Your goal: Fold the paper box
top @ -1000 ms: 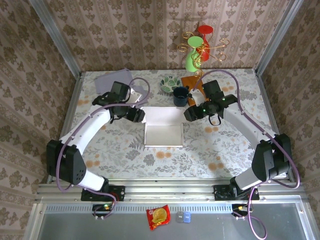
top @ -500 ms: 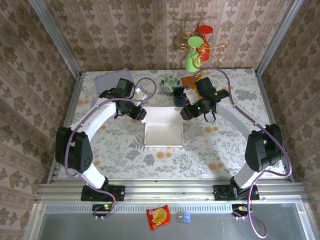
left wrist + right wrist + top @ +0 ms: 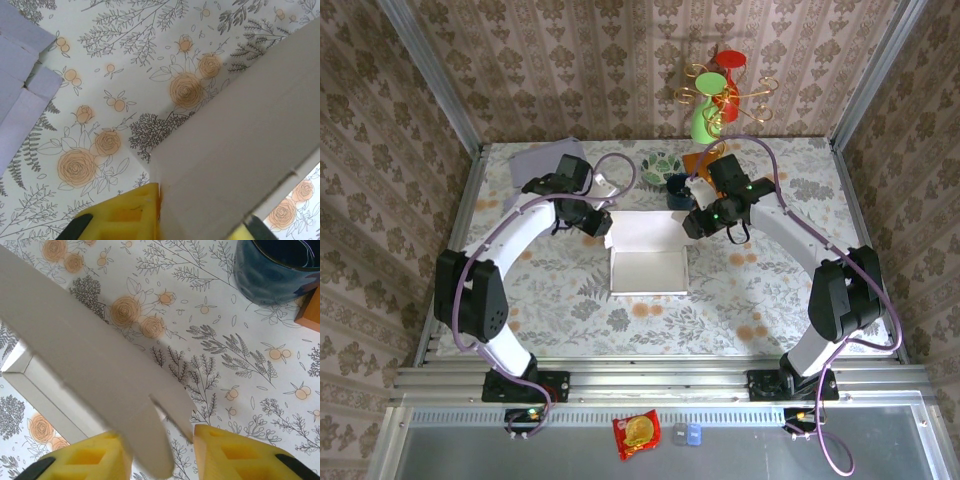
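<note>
Paper box [image 3: 647, 270] flap tight in left hand [image 3: 195, 220], loose within half-spread right hand [image 3: 160, 450], mug [image 3: 280, 265] near

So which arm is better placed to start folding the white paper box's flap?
Left. The left gripper looks clamped on a flap of the white paper box; the right gripper straddles it, a gap beside one yellow finger.

White box [image 3: 648, 272] on a flowered tablecloth [image 3: 730, 300]
Behind the box, a dark blue cup [image 3: 678, 192] and green vase [image 3: 705, 121]; tablecloth blooms orange, leaves grey.
</note>
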